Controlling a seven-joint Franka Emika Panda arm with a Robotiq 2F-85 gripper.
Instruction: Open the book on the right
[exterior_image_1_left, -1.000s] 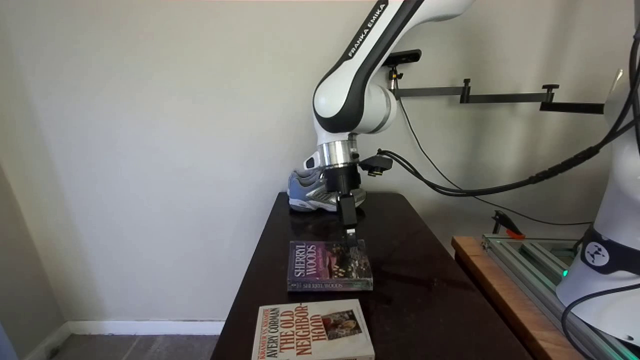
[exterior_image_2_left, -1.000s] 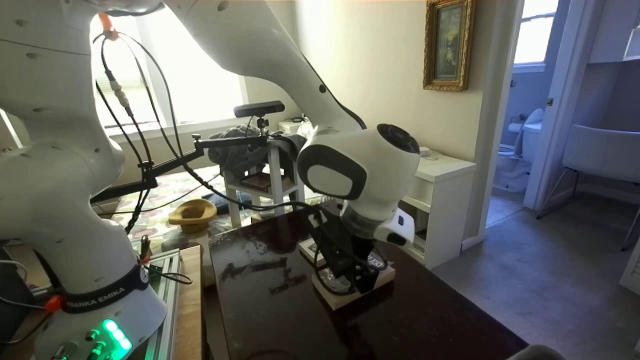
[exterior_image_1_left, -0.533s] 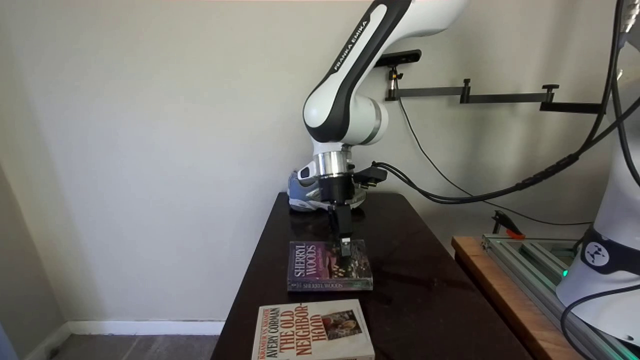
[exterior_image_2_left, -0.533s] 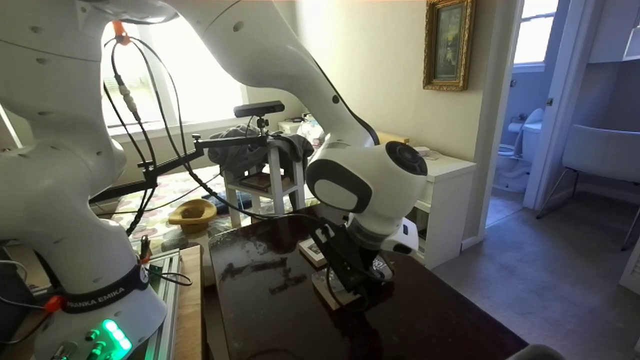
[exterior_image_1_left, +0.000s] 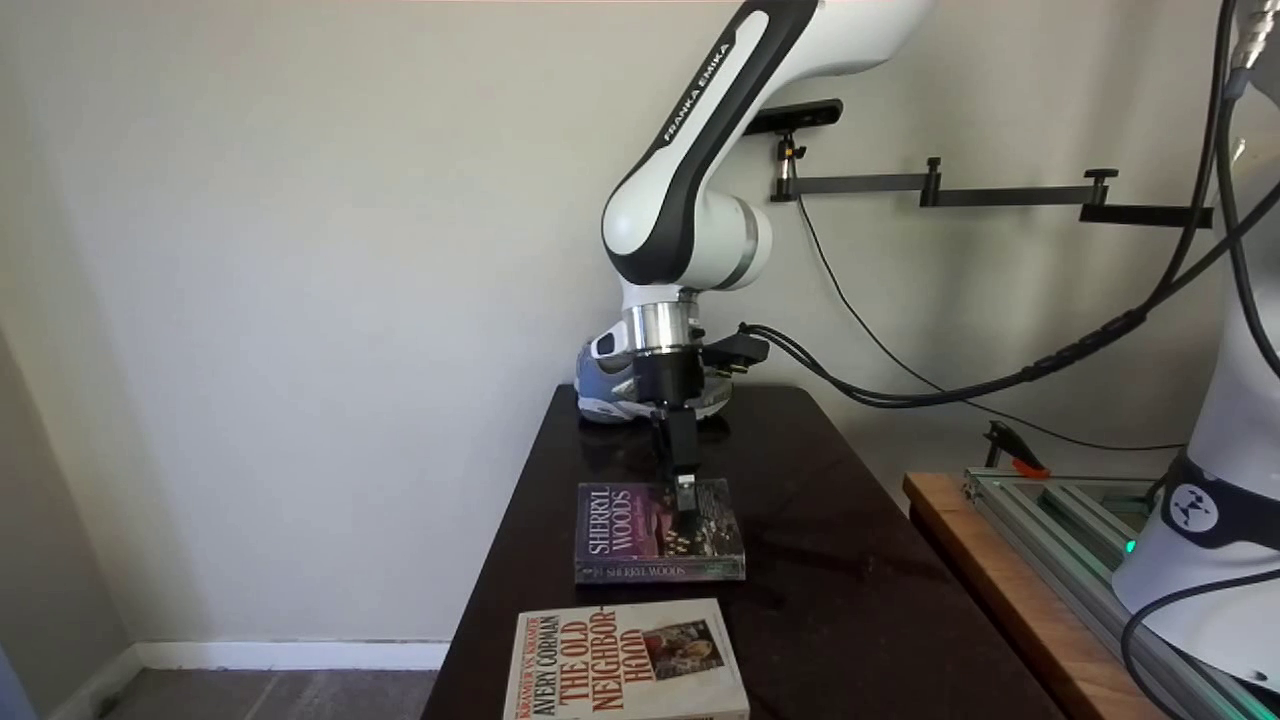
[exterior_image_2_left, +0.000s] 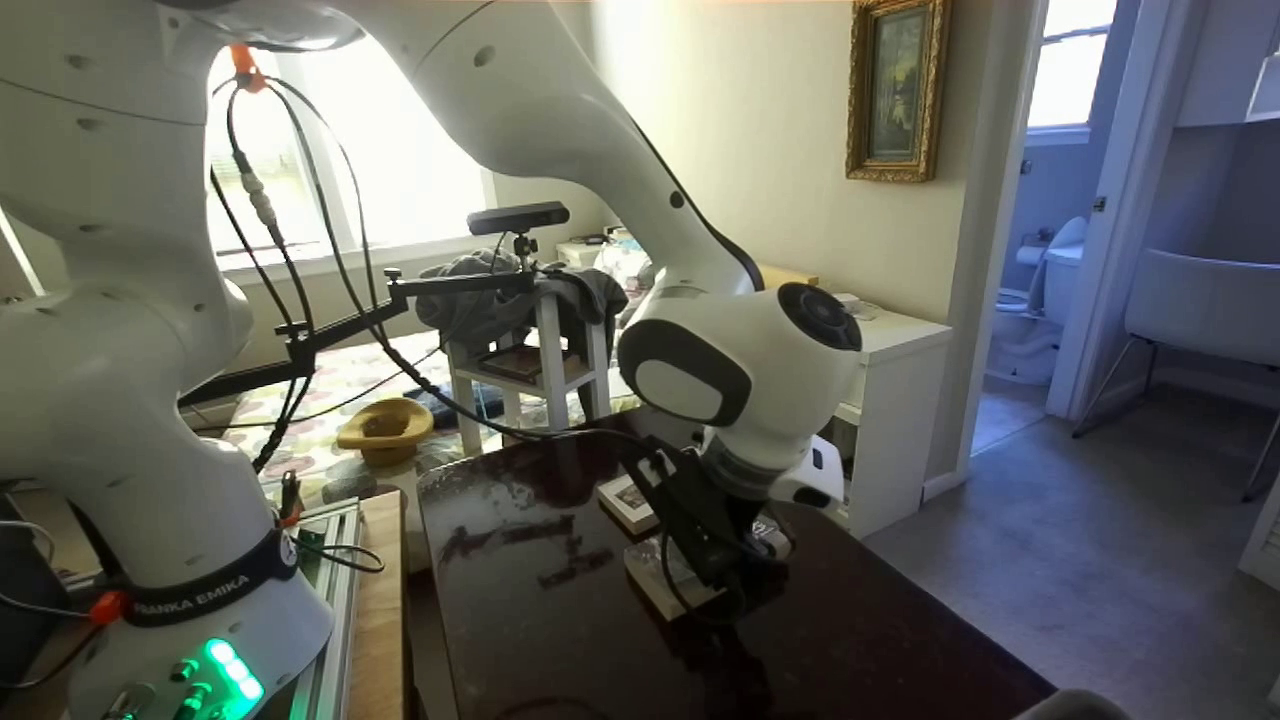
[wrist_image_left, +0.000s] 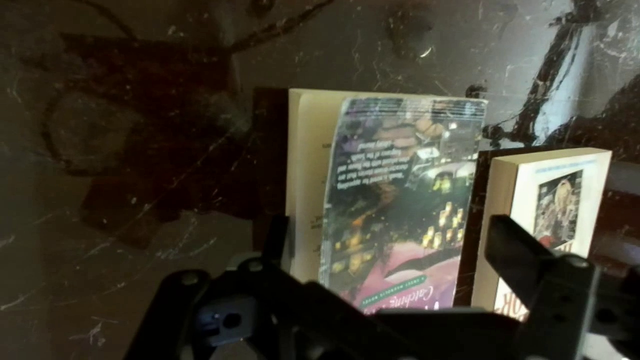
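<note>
Beneath the spread gripper (wrist_image_left: 390, 226), the dark-covered book (wrist_image_left: 395, 185)

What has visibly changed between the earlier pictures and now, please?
In an exterior view, the gripper has moved lower and slightly toward the picture's left; nothing was visibly grasped or released. The dark book, cream book and shoe stayed put.

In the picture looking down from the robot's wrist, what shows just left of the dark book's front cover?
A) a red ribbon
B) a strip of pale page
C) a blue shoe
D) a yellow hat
B: in the wrist view, the dark book has a cover that stops short on that side, leaving a strip of pale page with bits of print.
</note>
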